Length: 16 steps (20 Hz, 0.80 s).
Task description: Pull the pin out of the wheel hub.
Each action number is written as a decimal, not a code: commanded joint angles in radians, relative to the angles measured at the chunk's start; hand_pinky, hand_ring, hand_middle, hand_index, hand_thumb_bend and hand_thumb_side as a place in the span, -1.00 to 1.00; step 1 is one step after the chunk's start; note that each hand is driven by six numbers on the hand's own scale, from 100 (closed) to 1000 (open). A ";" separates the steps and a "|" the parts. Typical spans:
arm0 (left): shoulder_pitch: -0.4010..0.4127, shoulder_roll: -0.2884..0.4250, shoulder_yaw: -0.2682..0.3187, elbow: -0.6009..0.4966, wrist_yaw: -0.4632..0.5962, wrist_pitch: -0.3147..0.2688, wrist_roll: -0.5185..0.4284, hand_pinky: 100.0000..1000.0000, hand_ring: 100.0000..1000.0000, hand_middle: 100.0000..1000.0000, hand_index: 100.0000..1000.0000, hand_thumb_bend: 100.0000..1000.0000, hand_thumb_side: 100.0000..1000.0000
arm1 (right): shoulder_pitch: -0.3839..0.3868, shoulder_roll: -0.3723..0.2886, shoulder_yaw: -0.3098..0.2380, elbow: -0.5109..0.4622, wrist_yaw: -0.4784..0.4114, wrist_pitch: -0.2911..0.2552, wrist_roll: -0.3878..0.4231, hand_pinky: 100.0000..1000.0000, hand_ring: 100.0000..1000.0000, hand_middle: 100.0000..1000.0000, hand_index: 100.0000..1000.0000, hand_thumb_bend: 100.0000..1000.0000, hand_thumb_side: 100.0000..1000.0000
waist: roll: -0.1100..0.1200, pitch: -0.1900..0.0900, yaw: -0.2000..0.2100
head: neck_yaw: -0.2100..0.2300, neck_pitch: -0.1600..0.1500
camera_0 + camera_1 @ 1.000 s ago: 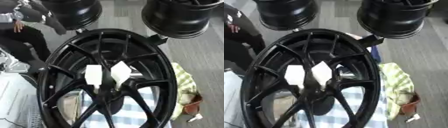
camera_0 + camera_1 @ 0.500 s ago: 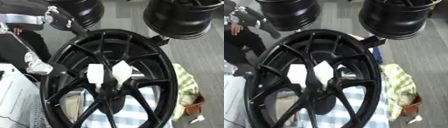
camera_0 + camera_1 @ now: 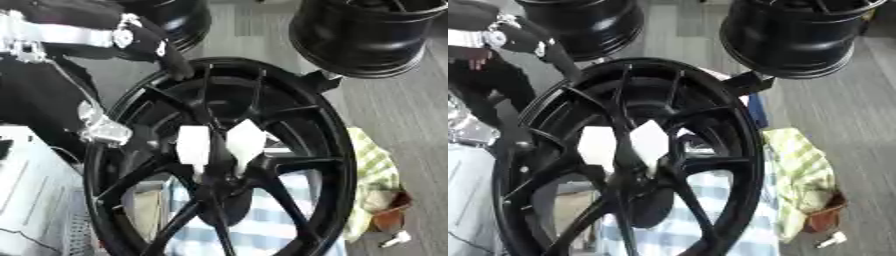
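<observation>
Reaching in from the upper left, the robot's left arm [image 3: 70,30] shows black casing and silver joints, and its left hand [image 3: 175,62] ends in dark fingers that rest at the upper left rim of the wheel [image 3: 337,150]. Whether those fingers are curled or straight cannot be told, as they merge with the black rim. The right hand does not show in either view.

The wheel is a large black alloy one with thin spokes, lying tilted across the middle of both views. Its hub [image 3: 219,172] sits just below centre, where the spokes meet. Two white shapes [image 3: 219,142] show at the spokes just above the hub; what they are is unclear. No pin can be made out at the hub.

Under the wheel lies a blue and white checked cloth [image 3: 262,230] on the surface. A green and white striped cloth [image 3: 802,170] lies to the right, beside the rim. Two more black wheels [image 3: 798,35] stand at the far edge.

Judging by this, the pull is not yet begun: the hand is at the rim, well apart from the hub, and must first reach the centre.
</observation>
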 commanded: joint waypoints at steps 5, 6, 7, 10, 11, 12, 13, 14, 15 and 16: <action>-0.011 -0.011 -0.022 -0.004 -0.054 0.013 0.009 0.70 0.69 0.52 0.79 -0.15 0.12 | -0.010 -0.019 -0.006 -0.011 -0.003 0.017 -0.024 0.40 0.15 0.17 0.37 -0.79 -0.55 | -0.003 -0.017 0.003 | 0.007 -0.001; -0.008 -0.013 -0.024 -0.004 -0.060 0.012 0.007 0.70 0.69 0.52 0.79 -0.15 0.12 | -0.010 -0.019 -0.006 -0.011 -0.003 0.016 -0.025 0.40 0.15 0.17 0.37 -0.80 -0.55 | -0.003 -0.017 0.003 | 0.008 -0.001; -0.006 -0.014 -0.027 -0.004 -0.065 0.009 0.008 0.70 0.69 0.52 0.79 -0.16 0.10 | -0.009 -0.019 -0.006 -0.011 -0.004 0.016 -0.025 0.40 0.15 0.17 0.37 -0.79 -0.55 | -0.003 -0.016 0.003 | 0.008 -0.002; -0.001 -0.014 -0.033 -0.004 -0.077 -0.003 0.034 0.70 0.69 0.52 0.79 -0.19 0.06 | -0.007 -0.018 -0.006 -0.010 -0.006 0.016 -0.026 0.40 0.15 0.17 0.36 -0.80 -0.54 | -0.002 -0.015 0.004 | 0.008 -0.003; 0.003 -0.011 -0.036 -0.004 -0.080 -0.008 0.053 0.70 0.68 0.52 0.78 -0.21 0.03 | -0.007 -0.018 -0.006 -0.009 -0.007 0.016 -0.026 0.40 0.15 0.17 0.36 -0.80 -0.54 | -0.002 -0.014 0.004 | 0.008 -0.005; 0.008 -0.007 -0.040 -0.004 -0.084 -0.014 0.076 0.70 0.69 0.52 0.79 -0.22 -0.02 | -0.006 -0.018 -0.005 -0.008 -0.009 0.016 -0.026 0.40 0.15 0.17 0.36 -0.80 -0.54 | -0.002 -0.014 0.004 | 0.007 -0.007; 0.013 -0.003 -0.043 -0.004 -0.090 -0.019 0.100 0.70 0.69 0.53 0.79 -0.26 -0.08 | -0.006 -0.017 -0.005 -0.008 -0.011 0.015 -0.027 0.40 0.15 0.17 0.36 -0.80 -0.54 | -0.002 -0.013 0.004 | 0.007 -0.010; 0.019 0.000 -0.044 -0.004 -0.094 -0.026 0.129 0.70 0.70 0.54 0.80 -0.27 -0.10 | -0.006 -0.017 -0.005 -0.007 -0.012 0.015 -0.028 0.40 0.15 0.17 0.36 -0.80 -0.54 | -0.002 -0.012 0.004 | 0.007 -0.012; 0.027 0.003 -0.046 -0.004 -0.096 -0.032 0.154 0.70 0.70 0.54 0.80 -0.28 -0.09 | -0.006 -0.017 -0.005 -0.007 -0.013 0.014 -0.028 0.40 0.15 0.17 0.36 -0.80 -0.53 | -0.002 -0.011 0.003 | 0.006 -0.014; 0.034 0.005 -0.050 -0.004 -0.096 -0.037 0.171 0.71 0.70 0.54 0.81 -0.28 -0.07 | -0.006 -0.017 -0.005 -0.006 -0.014 0.014 -0.029 0.40 0.15 0.17 0.36 -0.80 -0.53 | -0.002 -0.011 0.003 | 0.004 -0.015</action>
